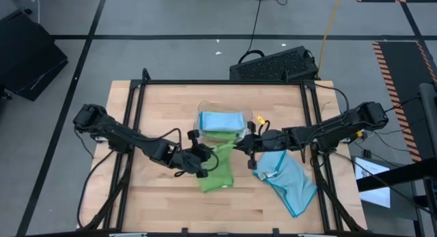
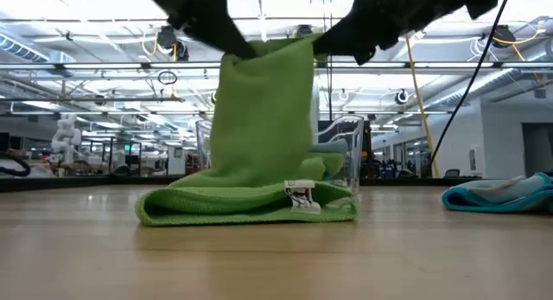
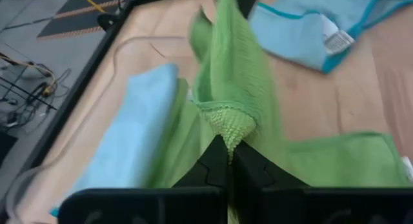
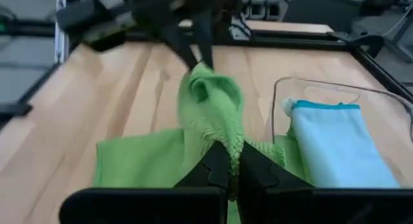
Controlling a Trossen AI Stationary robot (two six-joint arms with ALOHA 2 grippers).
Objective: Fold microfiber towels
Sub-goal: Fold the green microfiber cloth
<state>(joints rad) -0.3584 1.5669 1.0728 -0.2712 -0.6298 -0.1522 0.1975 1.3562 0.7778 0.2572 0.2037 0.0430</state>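
Observation:
A lime green towel (image 1: pixel 218 174) is held up by its upper edge between both grippers. Its lower part (image 2: pixel 251 205) lies doubled on the table, and a white tag (image 2: pixel 300 196) shows at the front. My left gripper (image 1: pixel 203 162) and my right gripper (image 1: pixel 240 145) are each shut on it above the table's middle. A light blue towel (image 1: pixel 287 179) lies crumpled on the table at the right. Another light blue towel (image 1: pixel 222 121) lies folded in the clear tray (image 1: pixel 203 114). My left gripper pinches a bunched corner of the green towel's upper edge (image 3: pixel 231 124) between its two fingers. The cloth runs from there to the other gripper and hangs down to the table. My right gripper pinches the other end of the upper edge (image 4: pixel 216 130) between its two fingers, the cloth bunched in several layers. The towel hangs below as a sheet (image 2: pixel 263 110), its lower part on the table.
The clear tray with the folded blue towel stands just behind the green towel. Black frame rails (image 1: pixel 133 128) run along the table's left and right sides. Bare wood (image 1: pixel 157 196) lies toward the near edge.

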